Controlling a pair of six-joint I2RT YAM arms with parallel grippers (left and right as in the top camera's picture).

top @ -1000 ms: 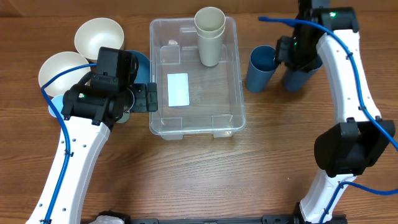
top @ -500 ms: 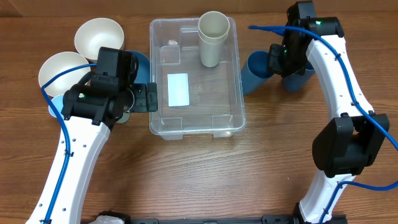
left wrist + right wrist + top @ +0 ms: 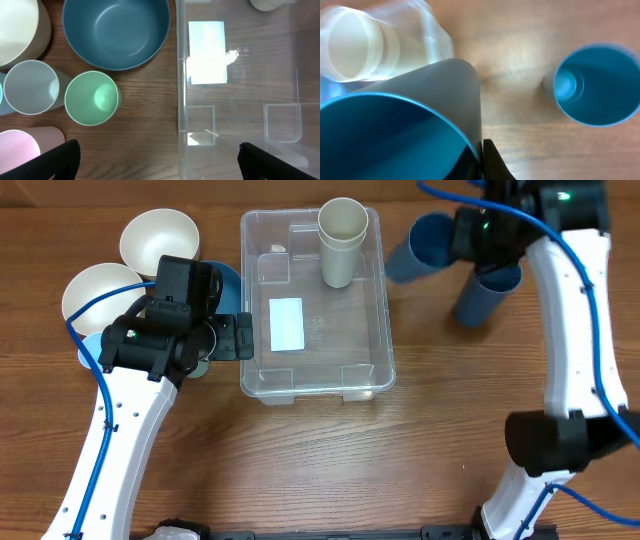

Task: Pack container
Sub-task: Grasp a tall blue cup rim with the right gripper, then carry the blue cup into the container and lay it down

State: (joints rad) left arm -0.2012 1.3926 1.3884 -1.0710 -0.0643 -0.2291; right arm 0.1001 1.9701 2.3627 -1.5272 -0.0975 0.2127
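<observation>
The clear container sits mid-table with a white label on its base and a cream cup stack standing in its far end. My right gripper is shut on the rim of a blue cup, which hangs tilted just right of the container. In the right wrist view that gripper pinches the blue cup's wall. My left gripper is open and hovers well above the table beside the container's left wall, holding nothing.
A second blue cup stands right of the container. Left of the container are a blue bowl, a green cup, a grey cup, a pink cup and two cream bowls.
My right gripper closed on the blue cup's rim and raised it off the table, toward the back. The left arm has not moved.
</observation>
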